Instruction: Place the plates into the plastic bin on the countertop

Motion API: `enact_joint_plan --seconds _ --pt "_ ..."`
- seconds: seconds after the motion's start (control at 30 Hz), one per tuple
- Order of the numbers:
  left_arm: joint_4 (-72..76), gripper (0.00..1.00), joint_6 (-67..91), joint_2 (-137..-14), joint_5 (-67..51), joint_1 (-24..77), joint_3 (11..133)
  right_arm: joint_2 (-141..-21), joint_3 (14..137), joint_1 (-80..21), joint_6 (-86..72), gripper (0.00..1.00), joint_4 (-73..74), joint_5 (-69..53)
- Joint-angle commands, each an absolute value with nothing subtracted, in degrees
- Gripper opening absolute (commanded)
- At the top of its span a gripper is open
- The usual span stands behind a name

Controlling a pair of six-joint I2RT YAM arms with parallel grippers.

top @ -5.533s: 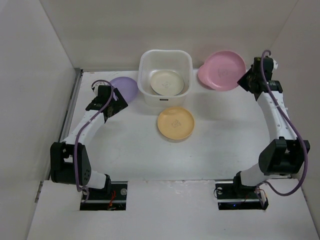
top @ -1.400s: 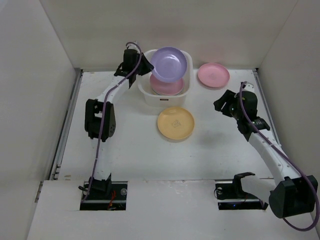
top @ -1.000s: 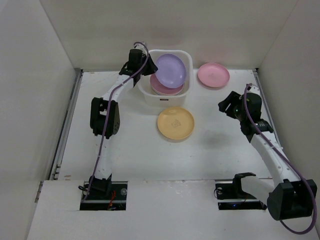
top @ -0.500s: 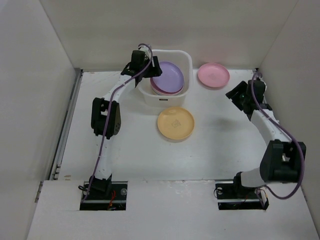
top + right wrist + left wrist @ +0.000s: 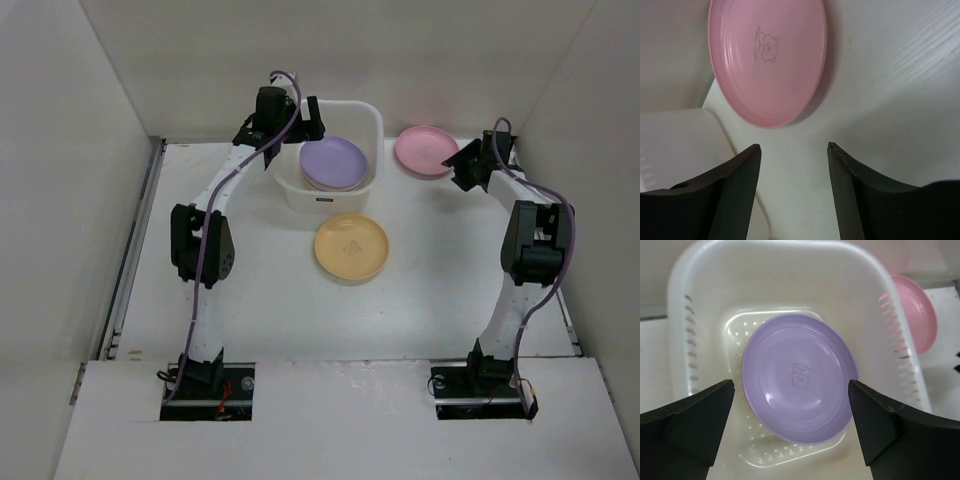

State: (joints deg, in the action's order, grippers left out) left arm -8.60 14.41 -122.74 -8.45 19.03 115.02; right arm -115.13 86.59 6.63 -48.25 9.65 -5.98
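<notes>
The white plastic bin (image 5: 368, 118) stands at the back of the countertop (image 5: 420, 290), with a purple plate (image 5: 333, 162) lying flat on top of the plates inside it. My left gripper (image 5: 312, 118) hovers over the bin's left rim, open and empty; in the left wrist view the purple plate (image 5: 799, 376) lies free between and below the wide jaws. A pink plate (image 5: 424, 149) rests right of the bin. My right gripper (image 5: 462, 165) is open just beside that plate's right edge; the pink plate (image 5: 767, 57) sits ahead of its fingers (image 5: 735, 185). A yellow-orange plate (image 5: 351, 246) lies in front of the bin.
White walls close in the countertop on the left, back and right. The bin's perforated wall (image 5: 897, 347) separates the purple plate from the pink plate (image 5: 917, 310) outside. Both arm bases sit at the near edge.
The left gripper has opened and let the purple plate drop flat into the bin. The right arm has swung back and left to the pink plate.
</notes>
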Motion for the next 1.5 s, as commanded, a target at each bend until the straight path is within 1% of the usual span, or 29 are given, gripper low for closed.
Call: enact_joint_plan --seconds 0.0,0.23,0.53,0.67,0.73,0.8,0.9,0.97,1.1,1.2,1.3,1.37,1.47 --pt "-7.82 1.0 14.24 -110.24 -5.19 19.12 113.39 -118.99 92.01 7.6 -52.2 0.61 12.04 -8.78" --pt "-7.21 1.0 15.99 -97.22 -1.76 16.31 100.74 -126.64 98.6 7.96 -56.07 0.6 15.64 -9.76" --pt "-7.64 1.0 17.58 -87.2 0.53 11.91 88.69 -134.2 107.21 7.6 -59.94 0.57 20.91 -10.02" --pt "-7.73 1.0 18.54 -83.94 0.62 10.07 85.0 -137.8 112.57 7.52 -61.26 0.51 24.25 -10.2" --pt "-7.73 1.0 19.07 -82.36 0.62 8.84 83.33 -139.21 114.34 7.52 -62.4 0.44 25.48 -10.46" --pt "-7.91 1.0 19.34 -81.13 0.53 7.87 82.36 -139.75 114.52 7.52 -64.15 0.33 25.14 -11.16" --pt "-8.61 1.0 19.51 -79.81 0.53 6.64 81.13 -139.66 114.43 7.52 -65.48 0.1 24.61 -11.42" --pt "-8.88 1.0 19.51 -78.93 0.53 5.93 80.07 -138.35 113.47 7.52 -65.48 0.0 24.35 -11.34" --pt "-8.88 1.0 20.04 -77.79 0.62 4.88 77.09 -130.28 105.15 6.81 -65.22 0.0 19.36 -10.55" --pt "-8.96 1.0 20.83 -77.35 0.79 4.35 74.1 -120.44 95.83 6.11 -63.29 0.0 11.8 -10.19" --pt "-8.96 1.0 21.88 -76.91 0.88 4.17 70.33 -110.86 89.14 5.15 -60.57 0.0 7.22 -10.2" --pt "-8.53 1.0 23.28 -76.47 1.4 4.35 67.17 -105.84 87.98 4.09 -57.59 0.0 6.42 -9.93" --pt "-8.0 1.0 25.57 -76.03 2.19 4.96 62.42 -101.17 90.08 1.29 -53.01 0.0 7.11 -8.97"
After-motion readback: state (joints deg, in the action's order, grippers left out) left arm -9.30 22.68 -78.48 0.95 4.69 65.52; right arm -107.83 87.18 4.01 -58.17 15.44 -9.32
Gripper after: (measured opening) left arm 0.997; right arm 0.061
